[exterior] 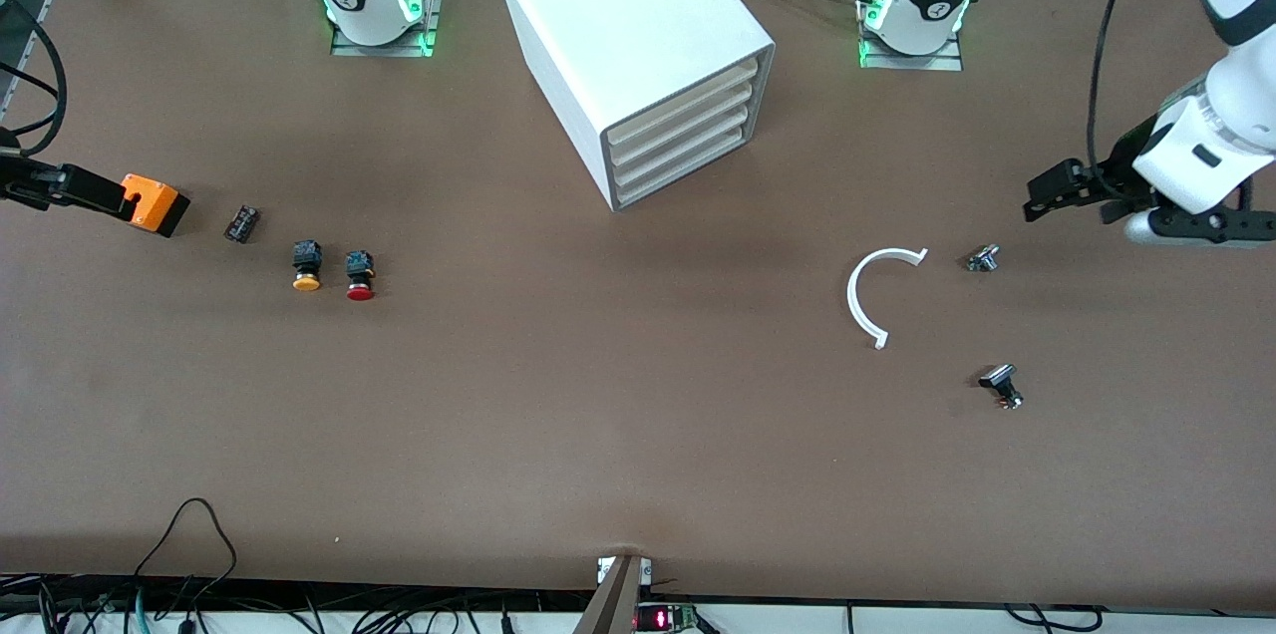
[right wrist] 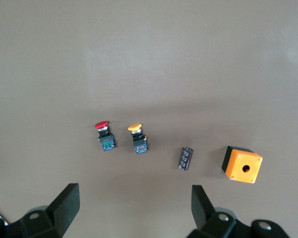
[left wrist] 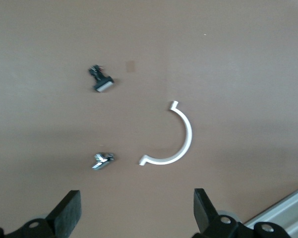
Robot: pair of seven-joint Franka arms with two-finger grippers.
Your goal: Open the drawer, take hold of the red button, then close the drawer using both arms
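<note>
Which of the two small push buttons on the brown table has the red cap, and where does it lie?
The red-capped push button lies beside the yellow-capped push button, closer to the white drawer cabinet; only cap colour differs.

right hand [exterior: 20,185] cut off at frame edge, two small metal parts [exterior: 984,259] blurred, indistinct

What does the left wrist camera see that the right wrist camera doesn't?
Only the left wrist view shows the white curved piece and two small metal-and-black parts.

Only the right wrist view shows the red button, the yellow-capped button, a small black part and the orange box.

Both show the bare brown table and their own gripper open above it: left gripper, right gripper.
</note>
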